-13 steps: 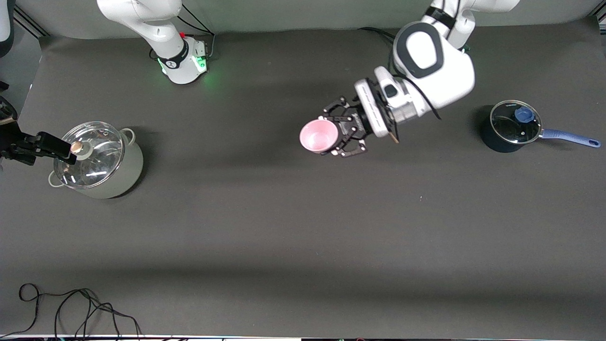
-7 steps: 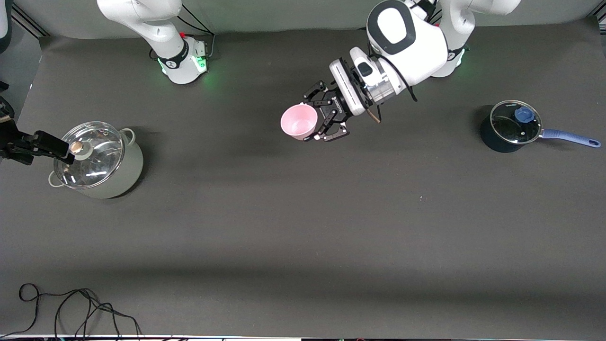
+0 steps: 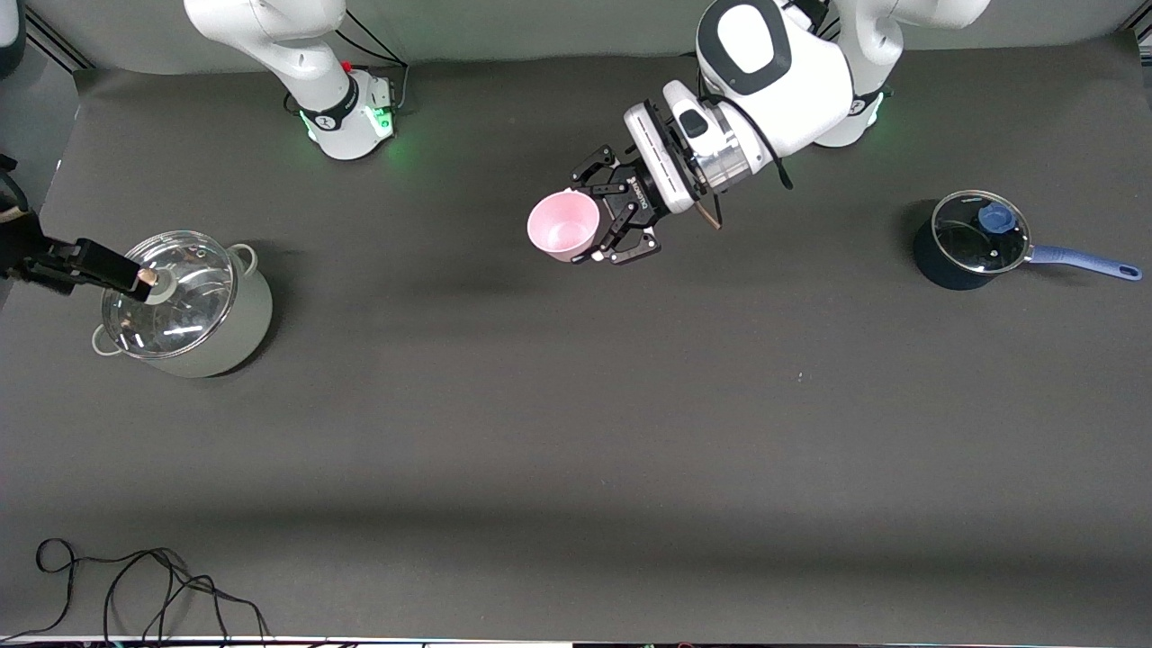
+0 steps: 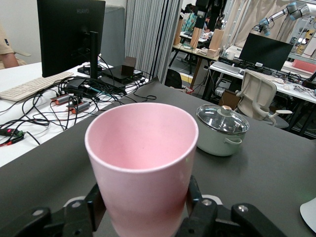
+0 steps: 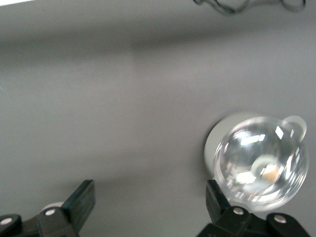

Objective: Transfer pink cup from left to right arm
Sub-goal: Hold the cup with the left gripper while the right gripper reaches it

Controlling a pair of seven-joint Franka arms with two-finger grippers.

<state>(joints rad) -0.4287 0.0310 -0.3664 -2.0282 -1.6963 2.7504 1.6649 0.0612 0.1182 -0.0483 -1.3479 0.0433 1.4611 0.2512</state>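
Pink cup [image 3: 562, 226]: left gripper [image 3: 605, 214] is pinching it over mid-table; right gripper [image 5: 148, 210], jaws spread, is hovering over the lidded pot [image 3: 184, 304]; handover not yet begun

Lidded pot [image 3: 184, 301] stands at the right arm's bench [image 3: 576, 432] end, saucepan [image 3: 972, 241] at the left arm's

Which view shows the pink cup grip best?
Left wrist view: the small pale-pink tapered plastic cup fills the frame, clamped in the left pincer. Front view shows it small from above. Right wrist view misses it.
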